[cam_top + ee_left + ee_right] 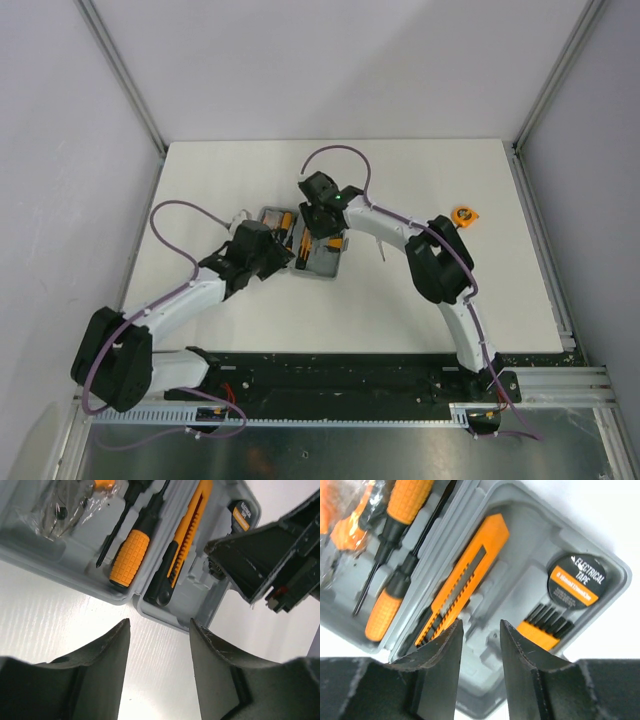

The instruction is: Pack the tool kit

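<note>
at the far left, the left gripper [160,626] hangs just short of the near wall of the tool kit case [167,614]. its jaws stand apart, released, with only bare table [350,310] showing between them. the case lies open and flat near the middle of the table, both halves facing up.

in its left half sit a crinkled plastic bag [55,507] and a screwdriver [130,557] with an orange grip. in the right half the knife [187,535] lies in its slot, long axis running away from the left claw, and a roll of electrical tape [577,580] fills the far corner.

the right gripper [480,626] hovers directly above that right half, just beside the knife. its jaws are parted and empty, with grey moulded floor visible in the gap.

further right, well apart from the case and beyond the right arm's elbow, the tape measure [465,214] sits alone on the table, not yet packed. a thin pale sliver beside the right forearm may be another loose tool, but it is too small to tell.

the coming move likely turns on this: the tape measure lies to the right of the right claw, on that arm's own side, so the right arm is much the nearer. the left arm would have to cross the open case to reach it. the tape measure looks compact and squarish, with no long axis to line up on.
</note>
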